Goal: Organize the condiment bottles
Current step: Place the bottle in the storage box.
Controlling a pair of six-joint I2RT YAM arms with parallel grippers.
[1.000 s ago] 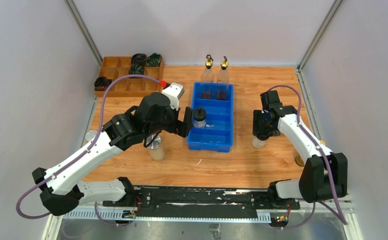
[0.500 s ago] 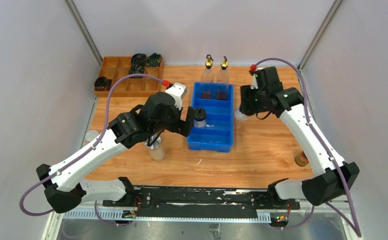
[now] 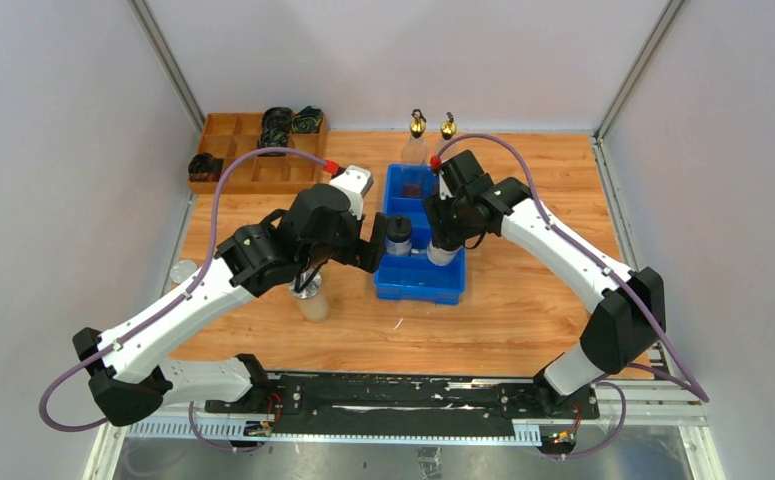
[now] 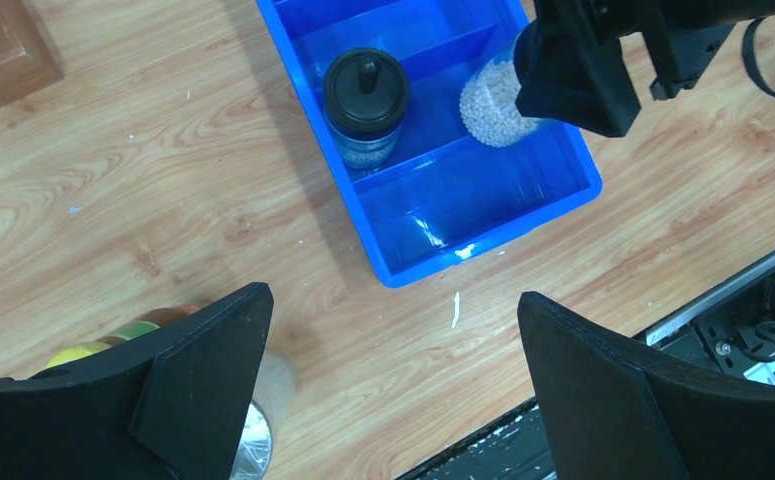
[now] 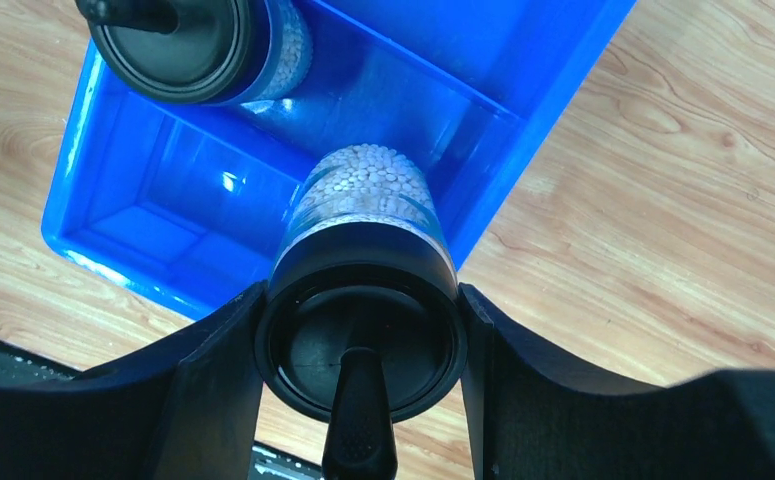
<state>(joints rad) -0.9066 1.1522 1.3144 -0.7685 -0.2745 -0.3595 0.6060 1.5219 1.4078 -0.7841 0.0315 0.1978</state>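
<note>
While the right gripper [image 5: 361,335] pinches a black-capped jar [image 5: 363,205] by its lid over the blue plastic bin [image 5: 103,250], the left gripper [image 4: 393,300] hangs above the wooden table [image 4: 113,150], jaws spread wide and holding nothing. The jar, clear-walled and packed with small white pellets, sits over the bin's middle compartment. It is just beside a second black-capped jar [image 4: 365,95] standing there. Whether its base has met the bin floor is hard to tell from any angle.

The step in hand looks to be the set-down. Doing it well calls for a straight, upright descent that keeps the smooth clear wall off both the neighbouring jar and the thin divider on the near side. The jaws should part only once the base rests flat.

The lid is round, matte and topped by a slim knob, and the two dark fingers hug its rim from either side. A round lid could still twist in the pinch if the jar catches an edge. The bin is glossy, hard-sided and slick, so a jar let go early would likely skid or tip.

Below the left arm a silver-lidded shaker [image 3: 309,292] stands on the table near the bin's left side. Two tall clear gold-spouted bottles [image 3: 418,125] stand side by side in the bin's back compartment.
</note>
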